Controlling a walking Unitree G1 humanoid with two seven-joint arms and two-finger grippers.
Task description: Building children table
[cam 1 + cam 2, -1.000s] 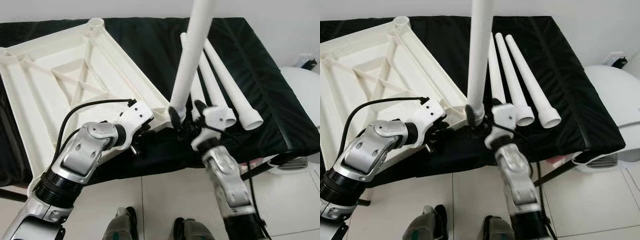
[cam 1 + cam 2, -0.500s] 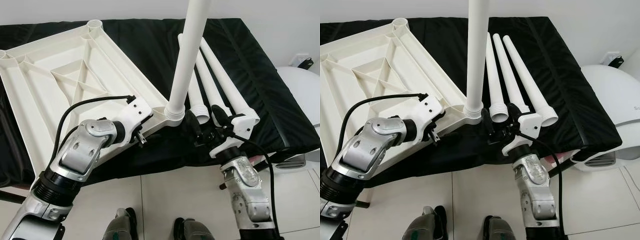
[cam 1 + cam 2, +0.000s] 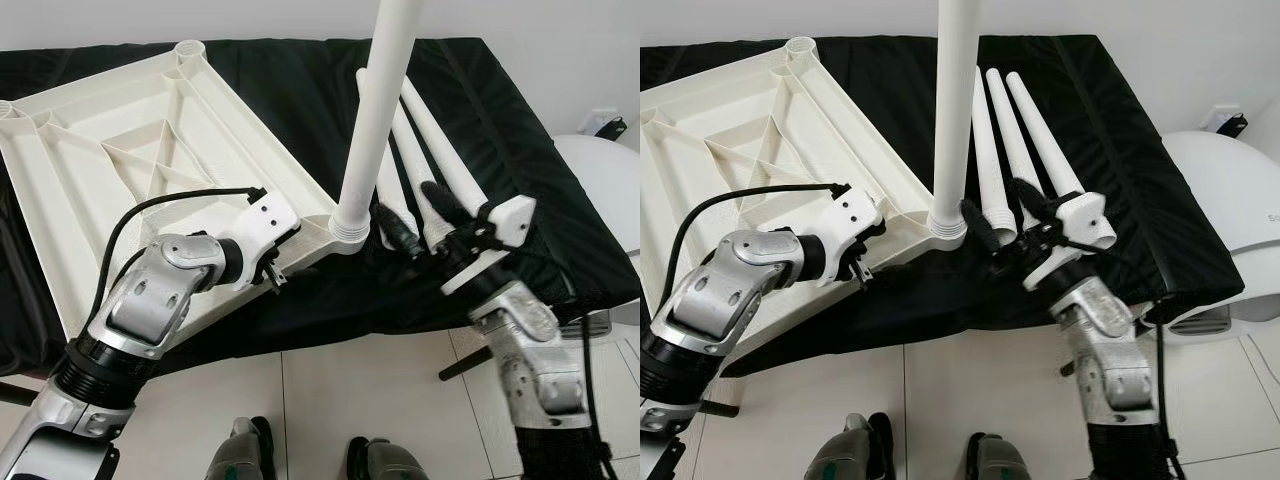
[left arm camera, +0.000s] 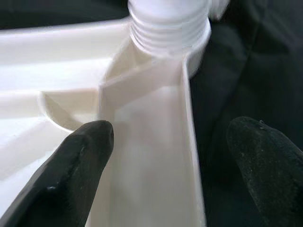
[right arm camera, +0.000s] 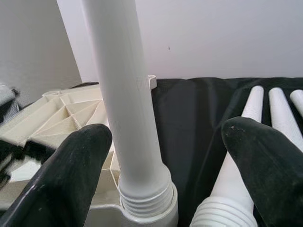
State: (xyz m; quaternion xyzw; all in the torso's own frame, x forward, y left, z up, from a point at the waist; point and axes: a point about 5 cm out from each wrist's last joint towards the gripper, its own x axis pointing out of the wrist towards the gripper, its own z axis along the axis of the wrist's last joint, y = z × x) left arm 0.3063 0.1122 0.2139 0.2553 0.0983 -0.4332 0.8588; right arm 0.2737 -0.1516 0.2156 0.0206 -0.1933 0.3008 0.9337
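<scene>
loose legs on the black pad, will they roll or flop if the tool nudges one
Likely to roll: the loose legs are smooth round tubes lying flat on the pad. Being tapered with a wider ribbed end, one would probably curve rather than run straight. They look like rigid hollow plastic, so probably stiff and light. The right tool is open just beside them.

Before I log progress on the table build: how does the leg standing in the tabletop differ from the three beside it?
The fitted leg stands upright, its threaded end seated in the tabletop corner socket; the loose legs lie flat on the black cloth, unattached, threaded ends toward the robot. All are white, tapered tubes.
</scene>
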